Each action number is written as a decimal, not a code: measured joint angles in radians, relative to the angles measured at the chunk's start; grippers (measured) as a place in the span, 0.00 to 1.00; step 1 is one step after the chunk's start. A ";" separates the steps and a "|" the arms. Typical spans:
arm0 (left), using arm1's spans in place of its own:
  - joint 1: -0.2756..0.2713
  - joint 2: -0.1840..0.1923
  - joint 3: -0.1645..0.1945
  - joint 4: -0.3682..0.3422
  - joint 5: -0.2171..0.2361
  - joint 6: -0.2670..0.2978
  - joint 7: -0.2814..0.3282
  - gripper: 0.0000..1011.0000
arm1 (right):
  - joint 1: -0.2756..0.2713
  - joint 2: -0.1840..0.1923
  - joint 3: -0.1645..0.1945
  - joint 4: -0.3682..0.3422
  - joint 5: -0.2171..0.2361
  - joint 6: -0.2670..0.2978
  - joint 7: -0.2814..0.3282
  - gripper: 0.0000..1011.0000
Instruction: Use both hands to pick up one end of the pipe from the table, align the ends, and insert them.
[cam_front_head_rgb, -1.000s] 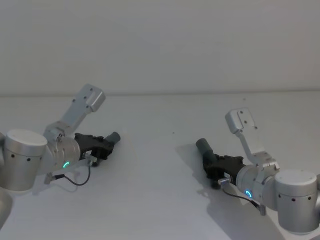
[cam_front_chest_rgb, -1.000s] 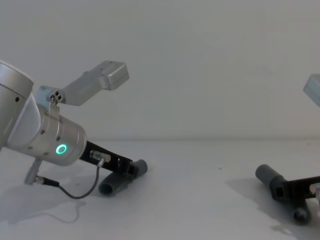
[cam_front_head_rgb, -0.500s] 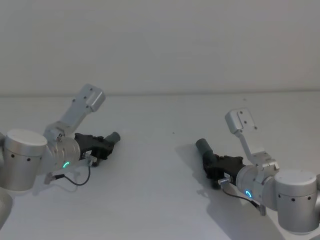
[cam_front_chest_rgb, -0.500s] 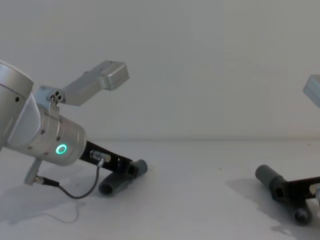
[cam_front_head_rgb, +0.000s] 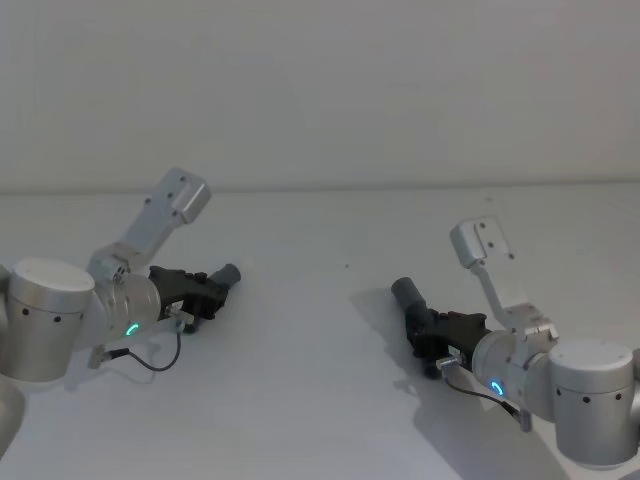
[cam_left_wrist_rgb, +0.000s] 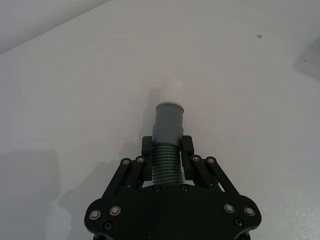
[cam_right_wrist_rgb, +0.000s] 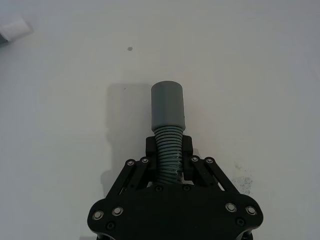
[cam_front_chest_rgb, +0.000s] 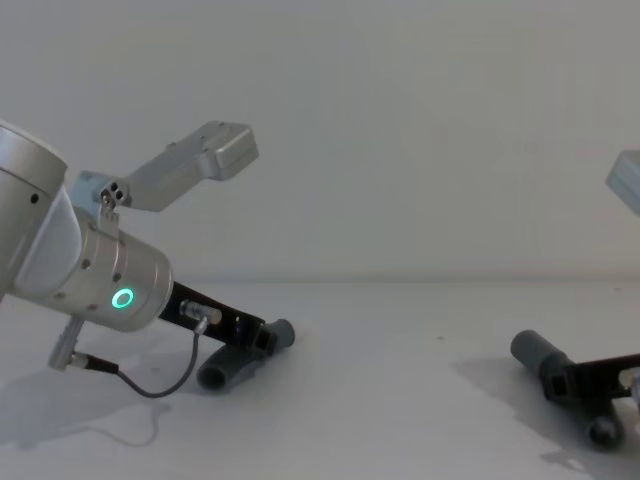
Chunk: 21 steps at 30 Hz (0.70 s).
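Fingers (cam_left_wrist_rgb: 146, 159) of left gripper (cam_left_wrist_rgb: 167, 149) clamp pipe 1 (cam_left_wrist_rgb: 168, 122); right gripper (cam_right_wrist_rgb: 169, 146), pipe 2 (cam_right_wrist_rgb: 167, 105).

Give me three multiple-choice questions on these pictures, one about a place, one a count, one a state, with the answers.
1. Where is the whitish-tipped pipe piece?
A. In the left gripper.
B. In the right gripper.
C. Loose on the table.

2. How many pipe pieces are there?
A. One.
B. Two.
C. Three.

3. How do the pieces stand to each other?
A. Pushed together.
B. Ends touching.
C. Well apart.

Answers:
1 A, the left wrist view shows it clamped there.
2 B, the plain grey piece is the second.
3 C, bare table lies between them in the head view.
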 joint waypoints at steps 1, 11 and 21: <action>0.000 0.000 0.000 0.000 0.000 0.000 0.000 0.30 | 0.000 0.000 0.000 0.000 0.000 0.000 0.000 0.25; 0.000 0.000 0.000 0.000 0.000 0.000 0.000 0.30 | 0.000 0.000 0.000 0.001 0.000 0.001 0.000 0.25; 0.000 0.000 0.000 0.000 0.000 0.000 0.000 0.30 | 0.000 0.000 0.000 0.001 0.000 0.001 0.000 0.24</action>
